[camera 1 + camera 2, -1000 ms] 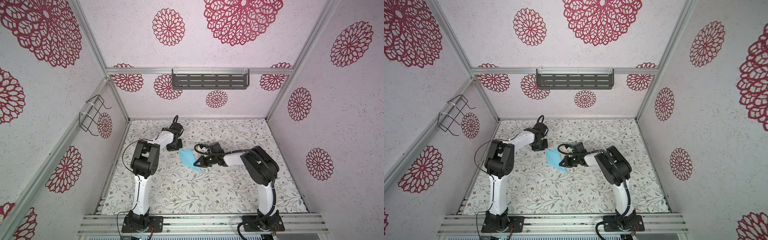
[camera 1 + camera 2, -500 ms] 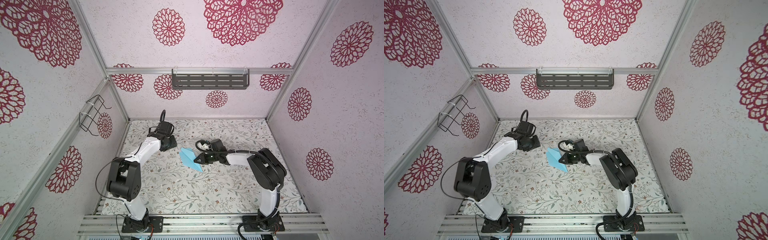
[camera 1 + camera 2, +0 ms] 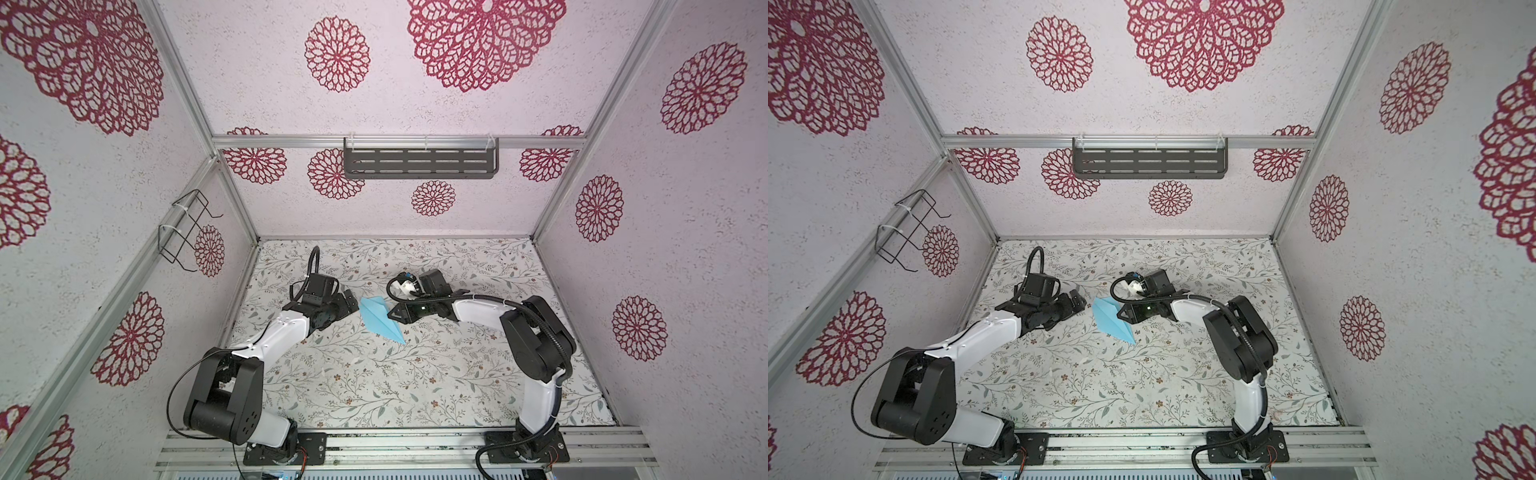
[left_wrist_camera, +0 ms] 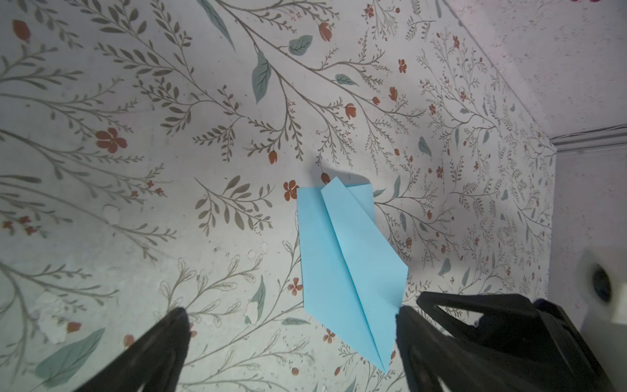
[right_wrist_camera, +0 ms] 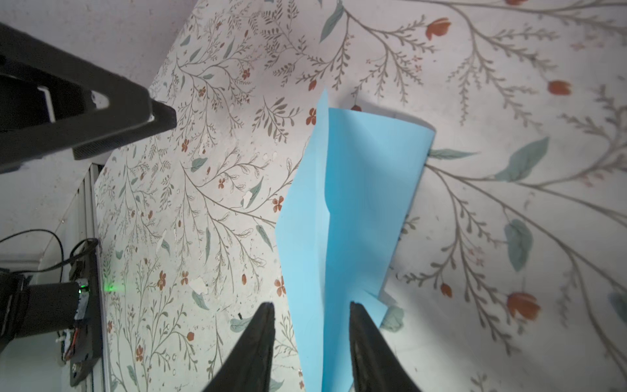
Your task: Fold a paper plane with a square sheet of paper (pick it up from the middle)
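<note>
No lettering, label, brand mark, number or sign can be read in any of the views.
</note>
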